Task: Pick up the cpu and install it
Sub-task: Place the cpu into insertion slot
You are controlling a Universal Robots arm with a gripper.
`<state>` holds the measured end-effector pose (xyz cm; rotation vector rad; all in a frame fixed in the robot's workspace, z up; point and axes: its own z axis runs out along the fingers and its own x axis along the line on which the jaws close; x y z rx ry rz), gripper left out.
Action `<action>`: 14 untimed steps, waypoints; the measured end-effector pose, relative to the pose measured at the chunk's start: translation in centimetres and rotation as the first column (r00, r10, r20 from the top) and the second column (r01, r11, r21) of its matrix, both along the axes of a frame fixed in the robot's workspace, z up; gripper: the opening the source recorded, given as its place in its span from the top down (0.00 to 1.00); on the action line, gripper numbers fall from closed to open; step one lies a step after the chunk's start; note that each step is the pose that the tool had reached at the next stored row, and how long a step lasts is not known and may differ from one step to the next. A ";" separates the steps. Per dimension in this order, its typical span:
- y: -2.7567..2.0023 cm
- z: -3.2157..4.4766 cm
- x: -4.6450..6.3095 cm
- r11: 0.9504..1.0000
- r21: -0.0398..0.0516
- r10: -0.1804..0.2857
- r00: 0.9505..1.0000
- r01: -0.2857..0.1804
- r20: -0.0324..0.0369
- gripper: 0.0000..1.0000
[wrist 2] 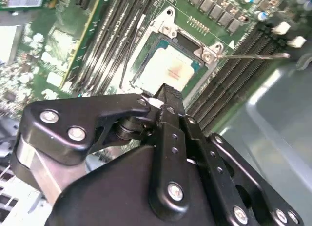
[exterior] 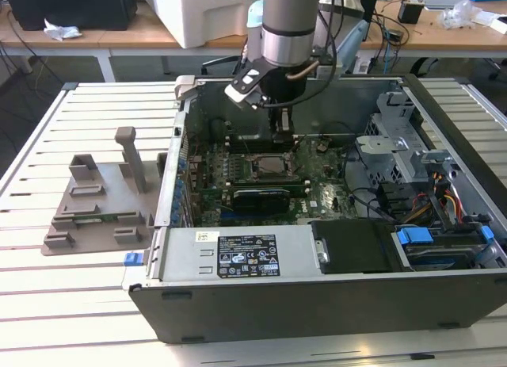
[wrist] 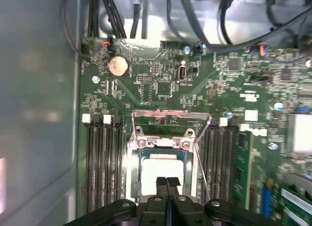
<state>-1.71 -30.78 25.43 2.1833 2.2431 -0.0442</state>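
So, starting at the exterior view's left: a grey plastic fixture [exterior: 95,200] with upright posts is parked on the white slatted surface [exterior: 47,303], just beside the open computer case [exterior: 317,303]. Inside the case a green motherboard [exterior: 321,194] is laid flat. The arm [exterior: 289,18] is pointed straight down into it from above, with the claw [exterior: 282,137] hung right over the dark metal-framed socket [exterior: 265,167].

In both wrist views the cpu [wrist 2: 173,70] [wrist: 155,168] is seen lying flat inside that socket, pale silvery top up, with the metal frame around it. The two fingertips [wrist: 161,183] are pressed together with no gap, and nothing is pinched between them. They're held over one edge of the cpu; whether it's actually touched can't be told.

A thin wire lever [wrist 2: 253,55] is stuck out beside the socket, and long memory slots [wrist: 105,157] are lined up on either side of it.

Further toward the exterior view's right, a metal drive cage [exterior: 396,137] and some blue tabs [exterior: 413,235] are tucked into the far end of the case.
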 end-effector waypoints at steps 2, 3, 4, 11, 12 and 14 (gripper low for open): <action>0.00 1.48 0.0 1.000 0.000 0.000 1.000 0.000 0.000 0.89; 0.00 2.08 0.0 1.000 0.000 0.000 1.000 0.000 0.000 0.89; 0.00 2.52 0.0 1.000 0.000 0.000 1.000 0.000 0.000 0.89; 0.01 5.13 0.0 1.000 0.000 0.000 1.000 0.000 0.000 0.89; 0.01 5.12 0.0 1.000 0.001 0.000 1.000 0.000 0.000 0.89; 0.01 5.13 0.0 1.000 0.001 0.000 1.000 0.000 0.000 0.89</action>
